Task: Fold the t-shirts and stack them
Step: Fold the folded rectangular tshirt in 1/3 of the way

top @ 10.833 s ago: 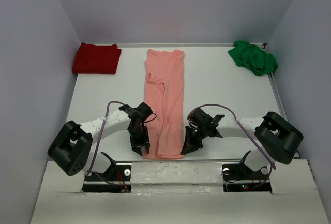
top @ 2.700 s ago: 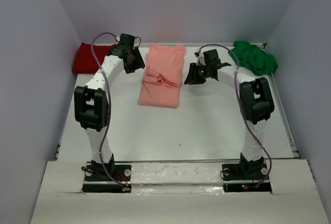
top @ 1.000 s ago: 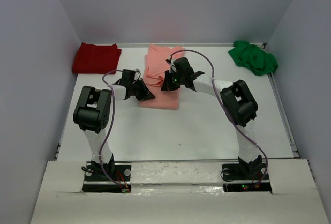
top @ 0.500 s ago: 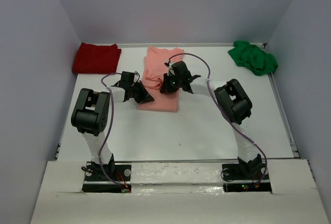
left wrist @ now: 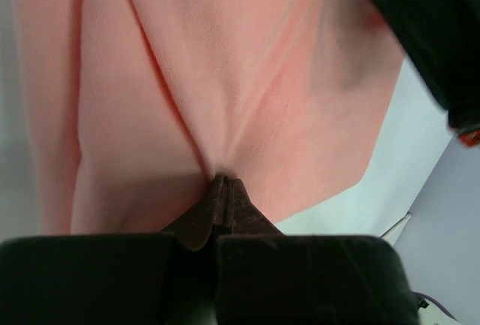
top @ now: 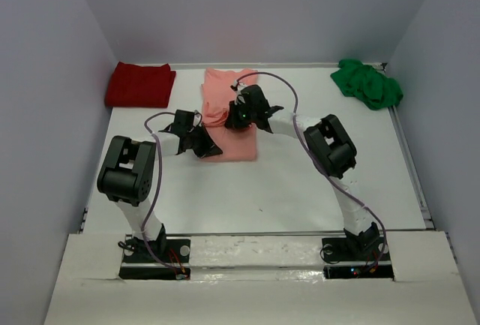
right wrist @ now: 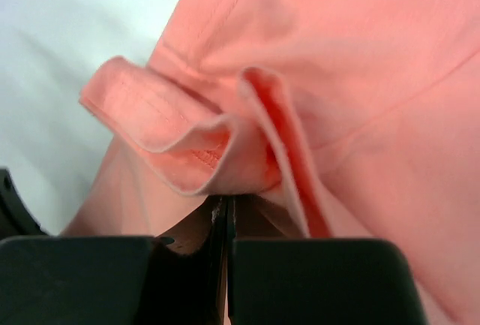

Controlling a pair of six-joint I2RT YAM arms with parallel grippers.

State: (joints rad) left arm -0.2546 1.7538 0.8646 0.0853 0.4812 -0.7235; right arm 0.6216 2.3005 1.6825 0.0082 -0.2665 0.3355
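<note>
Seen from above, the half-folded salmon-pink cloth t-shirt [top: 217,92] lies far-centre, well apart from the folded dark red t-shirt [top: 140,85] and the crumpled bright green t-shirt [top: 367,83]; neither blocks it. Left wrist: the left gripper [left wrist: 225,190] is closed on pink cloth. Right wrist: the right gripper [right wrist: 225,203] pinches a bunched hem, which may slip and spoil the fold.

Shows a white table [top: 300,190] boxed in by plain pale grey walls [top: 255,10] at back and both sides, a white ledge [top: 247,295] along its near edge; lit softly, evenly.
</note>
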